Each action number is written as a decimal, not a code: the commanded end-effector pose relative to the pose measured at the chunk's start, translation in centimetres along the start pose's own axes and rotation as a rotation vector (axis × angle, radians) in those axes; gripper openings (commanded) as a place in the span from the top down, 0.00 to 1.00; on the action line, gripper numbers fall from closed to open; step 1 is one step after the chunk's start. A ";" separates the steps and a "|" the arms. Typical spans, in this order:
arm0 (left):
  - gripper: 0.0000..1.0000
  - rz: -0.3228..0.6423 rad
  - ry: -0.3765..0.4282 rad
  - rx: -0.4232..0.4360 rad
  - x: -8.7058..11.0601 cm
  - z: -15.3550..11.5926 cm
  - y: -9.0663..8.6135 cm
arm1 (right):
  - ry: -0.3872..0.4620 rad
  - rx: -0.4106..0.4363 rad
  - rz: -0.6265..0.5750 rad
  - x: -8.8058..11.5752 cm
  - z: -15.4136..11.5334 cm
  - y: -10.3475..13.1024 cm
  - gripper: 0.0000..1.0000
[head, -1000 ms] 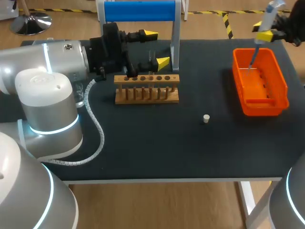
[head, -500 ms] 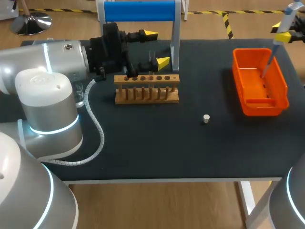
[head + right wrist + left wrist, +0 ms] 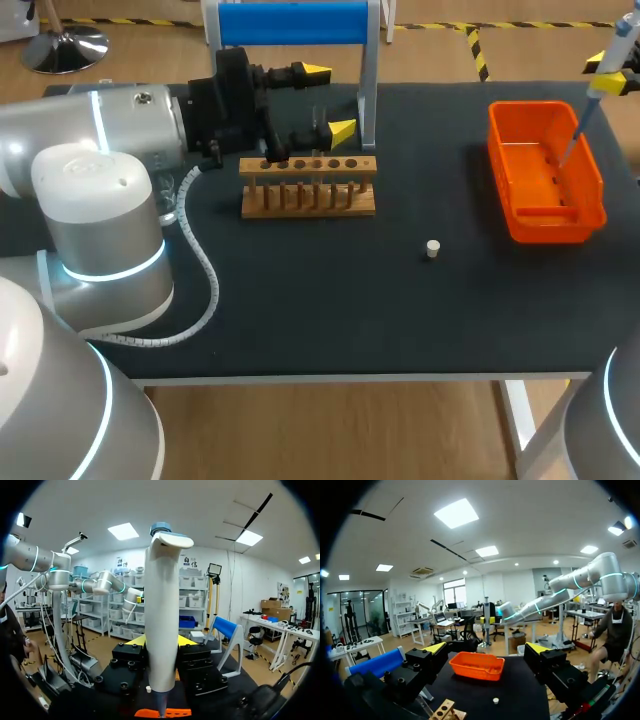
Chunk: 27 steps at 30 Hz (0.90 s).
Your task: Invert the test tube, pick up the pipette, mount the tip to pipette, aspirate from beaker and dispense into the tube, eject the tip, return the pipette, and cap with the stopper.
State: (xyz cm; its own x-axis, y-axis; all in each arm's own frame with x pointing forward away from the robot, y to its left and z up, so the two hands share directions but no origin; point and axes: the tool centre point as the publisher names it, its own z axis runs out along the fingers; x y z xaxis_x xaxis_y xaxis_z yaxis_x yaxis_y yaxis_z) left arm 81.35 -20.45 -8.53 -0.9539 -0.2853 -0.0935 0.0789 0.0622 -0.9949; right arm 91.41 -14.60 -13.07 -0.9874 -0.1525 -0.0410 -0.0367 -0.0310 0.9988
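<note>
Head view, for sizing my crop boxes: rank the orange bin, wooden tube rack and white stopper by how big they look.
1. orange bin, largest.
2. wooden tube rack, slightly wider but much shallower.
3. white stopper, by far the smallest.

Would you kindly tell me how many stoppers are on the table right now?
1. The stopper stands alone on the table, between the rack and the bin, a little nearer the front edge. Another could be hidden behind the bin's walls.
</note>
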 end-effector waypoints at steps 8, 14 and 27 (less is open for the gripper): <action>0.00 0.001 0.001 0.003 0.0 -0.1 0.1 | 0.013 0.009 0.001 -0.2 -0.4 -0.2 1.00; 0.00 0.001 0.001 0.003 0.0 -0.1 0.1 | 0.011 0.018 -0.003 -0.1 -0.3 -0.2 1.00; 0.00 0.001 0.001 0.003 0.0 -0.1 0.1 | 0.005 0.019 -0.022 -0.1 -0.3 -0.2 1.00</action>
State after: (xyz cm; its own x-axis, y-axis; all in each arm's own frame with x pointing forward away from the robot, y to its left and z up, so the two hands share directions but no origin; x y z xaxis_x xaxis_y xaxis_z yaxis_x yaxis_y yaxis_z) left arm 81.35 -20.45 -8.53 -0.9539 -0.2853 -0.0935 0.0789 0.0622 -0.9949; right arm 91.55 -14.82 -13.28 -0.9858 -0.1554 -0.0630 -0.0610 -0.0175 0.9980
